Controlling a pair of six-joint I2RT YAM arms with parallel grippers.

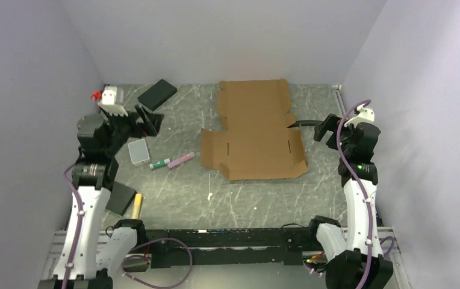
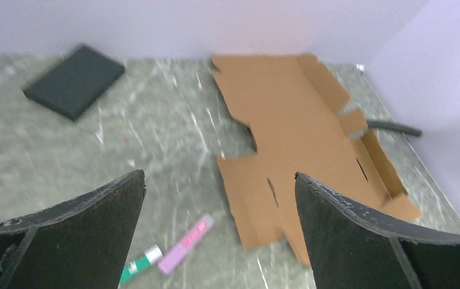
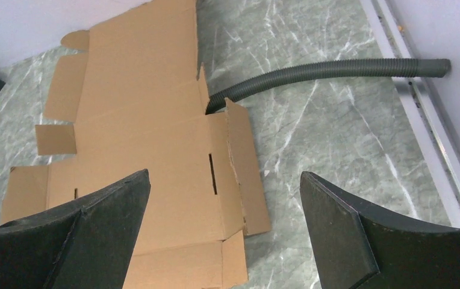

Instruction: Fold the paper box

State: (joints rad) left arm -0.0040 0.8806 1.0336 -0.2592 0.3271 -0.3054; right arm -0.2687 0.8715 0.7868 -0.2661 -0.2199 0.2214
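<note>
Left gripper (image 2: 218, 176) and right gripper (image 3: 224, 174) wide open, empty, clear of the paper box (image 1: 254, 129). Lying mostly flat, no walls raised; judged unstarted, all folding left.

Enclosure bounded by three plain, pale lavender walls: back wall (image 1: 227, 36), left wall (image 1: 23, 72), right wall (image 1: 426, 90). The work surface is a table (image 1: 245, 198) with a grey-green marbled top, marked by white streaks and scratches. A white rail (image 3: 423, 126) runs along the foot of the right wall. Lighting soft and even; shadows faint.
</note>
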